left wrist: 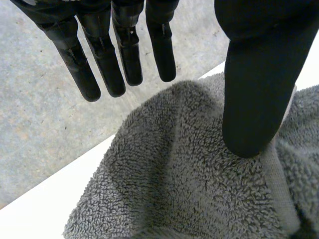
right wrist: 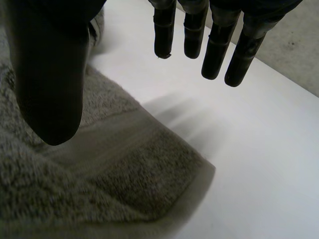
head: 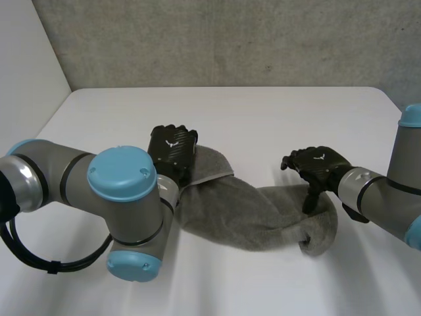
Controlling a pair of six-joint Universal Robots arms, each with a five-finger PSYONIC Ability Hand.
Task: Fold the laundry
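Crumpled grey terry towel mid white table; left hand open over left end, right hand open over right.

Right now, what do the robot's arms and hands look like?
The left arm and right arm are fat grey tubes with round light-blue caps at the joints. The left hand and right hand are black, each with a small white mark on its back.

Along the palm of the right hand: fingers straight and spread, well apart from the thumb. Under the thumb, a grey towel, its hemmed corner lying flat on the white table. Beyond the fingertips, a grey wall.
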